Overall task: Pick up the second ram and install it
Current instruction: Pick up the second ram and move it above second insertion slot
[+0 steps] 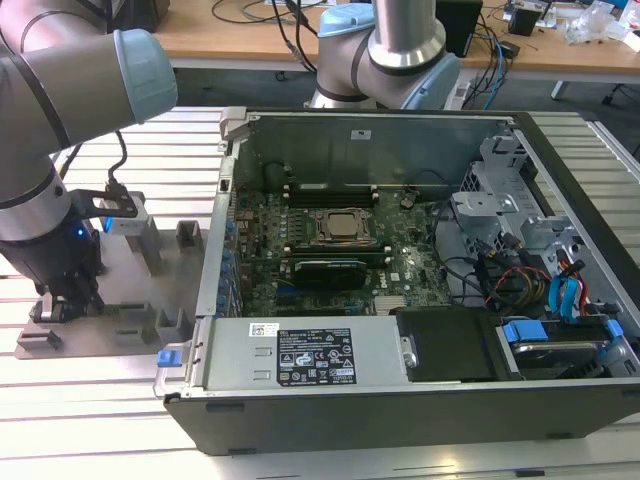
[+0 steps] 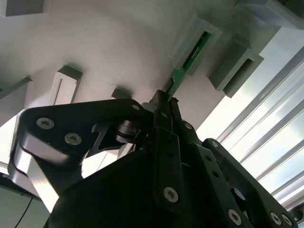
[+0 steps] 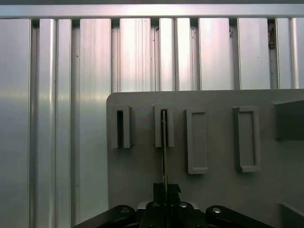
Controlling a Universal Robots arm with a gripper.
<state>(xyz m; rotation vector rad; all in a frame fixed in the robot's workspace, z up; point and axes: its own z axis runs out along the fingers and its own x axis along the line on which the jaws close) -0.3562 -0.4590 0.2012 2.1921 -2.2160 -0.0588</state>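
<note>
I am holding the near end of the second ram (image 2: 179, 75) in my pincer (image 2: 164, 105). The fingers are pressing together on its two flat sides, with only the thin board between them. The stick is pointing straight away from the pincer along its long axis, and its far end is sitting in the narrow slot of a grey block (image 3: 157, 126). In the first wrist view I am seeing it edge-on, as one thin line.

I am counting one green stick. On the grey plate (image 3: 137, 175) I am counting four blocks in a row: two with narrow slots and two with wider recesses. The plate is lying on the ribbed metal bench (image 3: 95, 61). One open computer case (image 1: 400, 405) is standing just beside the plate, on the exterior view's right of my pincer.
</note>
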